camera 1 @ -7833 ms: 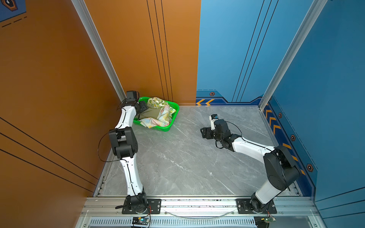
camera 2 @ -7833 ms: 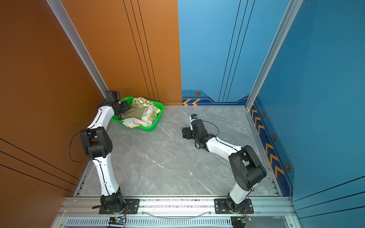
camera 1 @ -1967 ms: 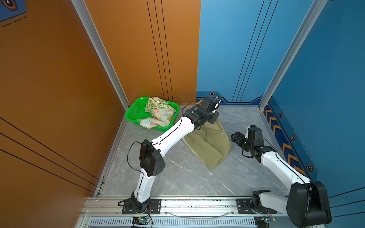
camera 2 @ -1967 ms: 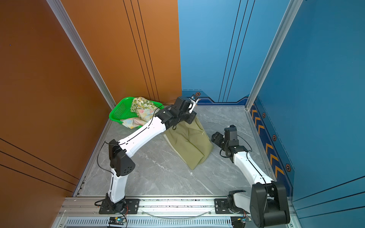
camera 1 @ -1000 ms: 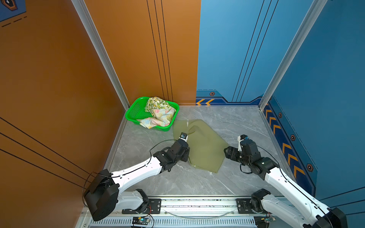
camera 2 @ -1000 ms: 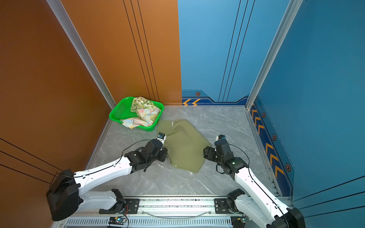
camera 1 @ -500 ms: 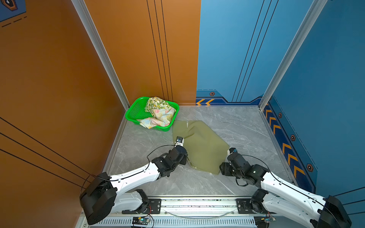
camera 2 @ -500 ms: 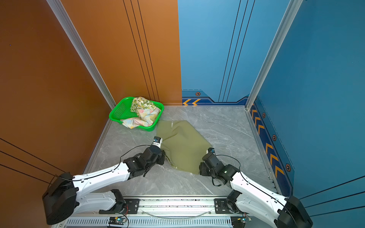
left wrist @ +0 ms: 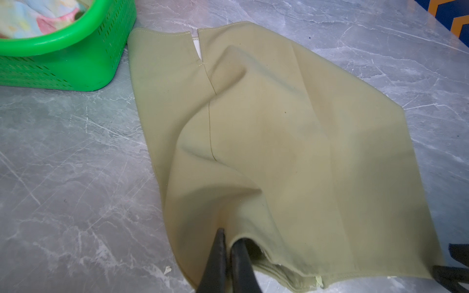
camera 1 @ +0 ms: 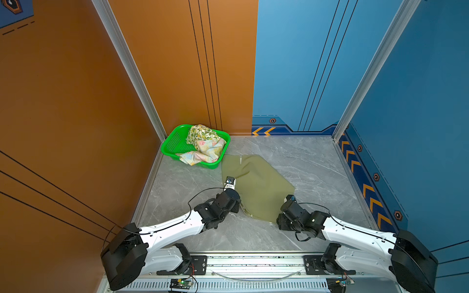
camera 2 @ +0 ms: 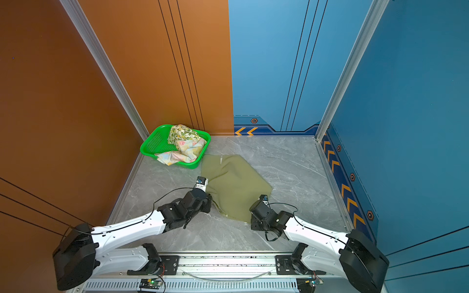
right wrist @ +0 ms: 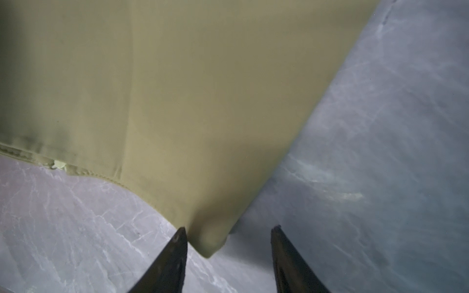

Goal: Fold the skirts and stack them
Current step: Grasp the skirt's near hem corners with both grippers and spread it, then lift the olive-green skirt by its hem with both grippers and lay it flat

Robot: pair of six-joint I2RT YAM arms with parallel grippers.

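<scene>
The olive-green skirt point(camera 1: 256, 185) point(camera 2: 233, 185) lies spread on the grey marble table, waist end by the basket. My left gripper point(left wrist: 229, 237) point(camera 1: 239, 206) is shut on a raised pinch of its near left edge. My right gripper point(right wrist: 228, 228) point(camera 1: 279, 221) stands open low at the skirt's near corner point(right wrist: 208, 243); the corner lies between the fingers, against one of them. The lemon-print skirt point(camera 1: 201, 133) and the pastel floral skirt point(camera 1: 205, 151) point(left wrist: 30, 17) lie bunched in the basket.
The bright green perforated basket point(camera 1: 177, 128) point(camera 2: 152, 142) point(left wrist: 76, 63) stands in the back left corner against the orange wall, touching the olive skirt's far edge. Blue walls close the back and right. An aluminium rail point(camera 1: 253, 263) runs along the front.
The right gripper has come forward and in to the skirt's near corner, its jaws narrowing. The left gripper has drawn the skirt's edge slightly toward the front.
</scene>
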